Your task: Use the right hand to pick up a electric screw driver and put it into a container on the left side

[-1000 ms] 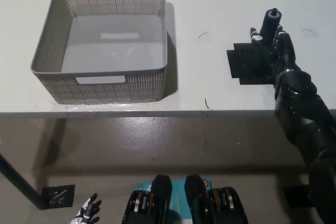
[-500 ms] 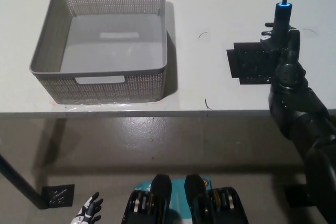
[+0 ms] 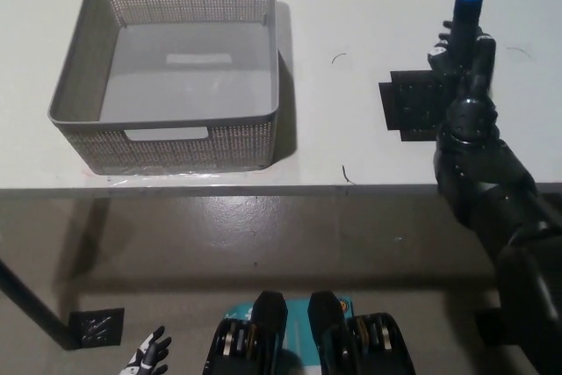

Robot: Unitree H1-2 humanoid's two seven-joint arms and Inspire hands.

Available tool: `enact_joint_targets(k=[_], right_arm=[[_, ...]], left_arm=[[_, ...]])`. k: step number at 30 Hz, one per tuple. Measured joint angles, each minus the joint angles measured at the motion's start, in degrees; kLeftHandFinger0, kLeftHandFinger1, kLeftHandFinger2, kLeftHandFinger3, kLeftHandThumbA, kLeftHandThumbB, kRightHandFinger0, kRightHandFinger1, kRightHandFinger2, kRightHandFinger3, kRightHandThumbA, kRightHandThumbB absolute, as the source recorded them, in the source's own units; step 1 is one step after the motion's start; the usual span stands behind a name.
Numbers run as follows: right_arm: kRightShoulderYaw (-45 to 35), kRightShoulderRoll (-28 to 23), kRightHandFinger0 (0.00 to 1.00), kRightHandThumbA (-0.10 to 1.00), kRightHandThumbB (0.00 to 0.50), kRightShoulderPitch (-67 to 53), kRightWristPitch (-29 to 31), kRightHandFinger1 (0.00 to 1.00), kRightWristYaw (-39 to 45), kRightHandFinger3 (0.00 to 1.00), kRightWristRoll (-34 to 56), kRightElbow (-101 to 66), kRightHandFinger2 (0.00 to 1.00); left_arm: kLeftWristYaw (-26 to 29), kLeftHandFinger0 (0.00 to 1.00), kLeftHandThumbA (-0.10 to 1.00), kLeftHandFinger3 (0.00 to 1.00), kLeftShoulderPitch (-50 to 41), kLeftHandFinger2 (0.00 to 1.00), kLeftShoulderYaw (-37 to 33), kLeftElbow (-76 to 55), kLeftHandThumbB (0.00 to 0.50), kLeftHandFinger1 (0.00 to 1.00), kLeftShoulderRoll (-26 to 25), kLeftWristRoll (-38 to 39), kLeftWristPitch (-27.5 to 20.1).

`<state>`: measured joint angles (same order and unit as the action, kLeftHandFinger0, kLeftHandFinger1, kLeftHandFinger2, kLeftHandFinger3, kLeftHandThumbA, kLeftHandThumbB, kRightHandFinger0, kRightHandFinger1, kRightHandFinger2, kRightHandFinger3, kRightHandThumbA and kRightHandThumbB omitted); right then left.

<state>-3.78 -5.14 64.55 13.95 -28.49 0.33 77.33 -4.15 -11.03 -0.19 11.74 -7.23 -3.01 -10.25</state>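
- White table (image 3: pixel 369 6) is filling the upper frame, its front edge running across the middle.
- Black square mat (image 3: pixel 413 110) is lying flat on the table's right side.
- Grey floor (image 3: pixel 263 243) is showing below.
- Small dark plate (image 3: pixel 95 328) is sitting on the floor, lower left.

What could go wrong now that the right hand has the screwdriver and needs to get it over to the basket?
1. The electric screwdriver sticks out above the right hand, so the hold may be shallow and it could slip on the way.
2. The grey basket is far across the table and has tall walls; carried low, the tool may hit its right wall.
3. The left hand hangs low, below the table, and cannot help.
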Motion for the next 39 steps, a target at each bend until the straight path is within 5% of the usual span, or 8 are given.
enact_joint_targets(k=[17,22,39], right_arm=[[5.71,8.96,0.00,-0.10,0.149,3.93,0.55,0.05,-1.87,0.60,-4.34,-10.41,0.49],[6.45,11.60,0.00,-0.10,0.142,3.95,-0.67,0.10,-2.72,0.68,-5.51,-13.11,0.61],[12.35,19.59,0.00,-0.10,0.121,3.38,-5.24,0.17,-4.31,0.74,-11.60,-26.28,0.64]], left_arm=[[-0.10,1.00,0.98,1.00,-2.83,1.00,-0.03,-0.17,0.016,1.00,0.66,0.13,-0.21],[-0.44,1.00,0.96,1.00,-3.95,1.00,-0.12,-0.32,0.018,1.00,1.05,0.39,-0.12],[-0.21,1.00,1.00,1.00,-5.58,1.00,-2.07,-0.17,0.002,1.00,1.17,-1.24,-0.46]])
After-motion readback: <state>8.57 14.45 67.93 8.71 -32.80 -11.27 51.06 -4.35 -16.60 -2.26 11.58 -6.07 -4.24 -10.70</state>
